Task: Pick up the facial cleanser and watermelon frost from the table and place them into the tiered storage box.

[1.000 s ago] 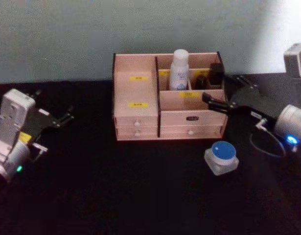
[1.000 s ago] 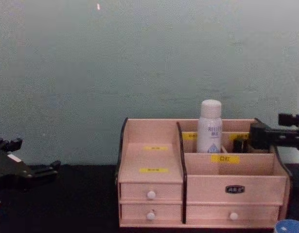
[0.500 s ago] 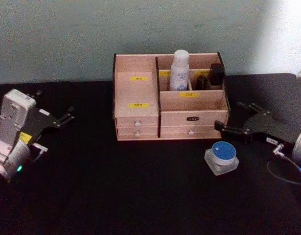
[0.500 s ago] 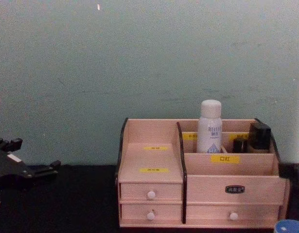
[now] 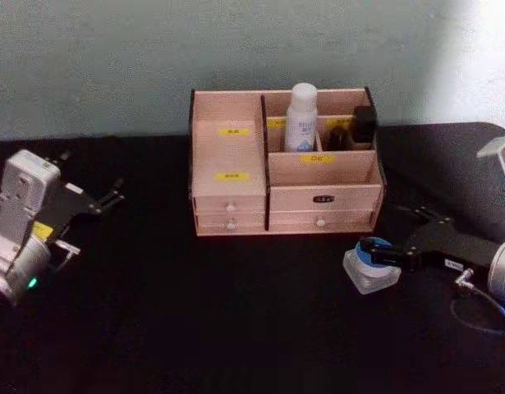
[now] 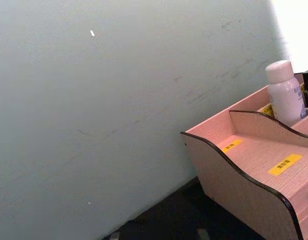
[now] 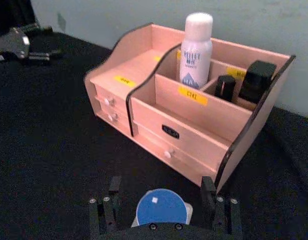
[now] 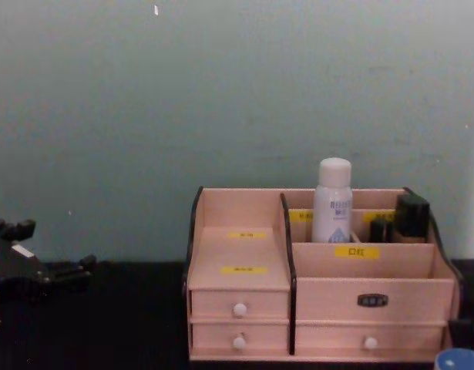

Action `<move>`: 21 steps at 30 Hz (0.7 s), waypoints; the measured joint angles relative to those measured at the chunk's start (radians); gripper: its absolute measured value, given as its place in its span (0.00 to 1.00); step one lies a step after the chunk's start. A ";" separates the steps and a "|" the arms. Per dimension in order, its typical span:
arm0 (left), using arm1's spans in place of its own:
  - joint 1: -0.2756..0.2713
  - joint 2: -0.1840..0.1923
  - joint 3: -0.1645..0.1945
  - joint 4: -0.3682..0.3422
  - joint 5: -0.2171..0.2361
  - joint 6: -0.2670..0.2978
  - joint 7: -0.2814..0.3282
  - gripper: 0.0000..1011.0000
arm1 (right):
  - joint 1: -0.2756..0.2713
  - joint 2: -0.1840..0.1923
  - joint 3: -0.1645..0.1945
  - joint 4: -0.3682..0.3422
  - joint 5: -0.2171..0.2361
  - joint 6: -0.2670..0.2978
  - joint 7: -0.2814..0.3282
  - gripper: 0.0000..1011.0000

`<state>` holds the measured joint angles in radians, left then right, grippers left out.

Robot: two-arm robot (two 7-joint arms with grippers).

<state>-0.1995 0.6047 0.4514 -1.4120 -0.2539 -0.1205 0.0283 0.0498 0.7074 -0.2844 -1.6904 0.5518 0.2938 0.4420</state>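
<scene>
The facial cleanser [image 5: 301,117] stands upright in a back compartment of the tiered storage box [image 5: 229,156], also seen in the right wrist view [image 7: 196,50] and chest view [image 8: 333,200]. The watermelon frost [image 5: 365,276], a squat jar with a blue lid [image 7: 161,207], sits on the black table just in front of the box's right end. My right gripper [image 5: 386,236] is open and low over the jar. In the right wrist view its fingers [image 7: 106,202] stand on either side of the lid without touching it. My left gripper [image 5: 104,199] is parked open at the far left.
Small black bottles [image 7: 256,80] stand in the back right compartment beside the cleanser. The box [image 8: 244,254] has a stepped left section and white-knobbed drawers [image 8: 239,309]. A green wall rises right behind it. Black tabletop [image 5: 195,320] spreads in front.
My right gripper has drawn back from the box's right end, dropped toward the table and moved in over the jar. The left arm has not moved.
</scene>
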 joint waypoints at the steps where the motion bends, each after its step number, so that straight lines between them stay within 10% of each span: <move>1: 0.000 0.000 0.000 0.000 0.000 0.000 0.000 0.99 | 0.001 0.000 -0.003 0.001 -0.001 0.001 -0.002 0.99; 21: 0.000 0.000 0.000 0.000 0.000 0.000 0.000 0.99 | 0.044 0.004 -0.076 0.056 -0.043 0.055 -0.007 0.99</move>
<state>-0.1995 0.6047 0.4514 -1.4120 -0.2539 -0.1205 0.0283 0.0934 0.7112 -0.3600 -1.6342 0.5091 0.3486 0.4345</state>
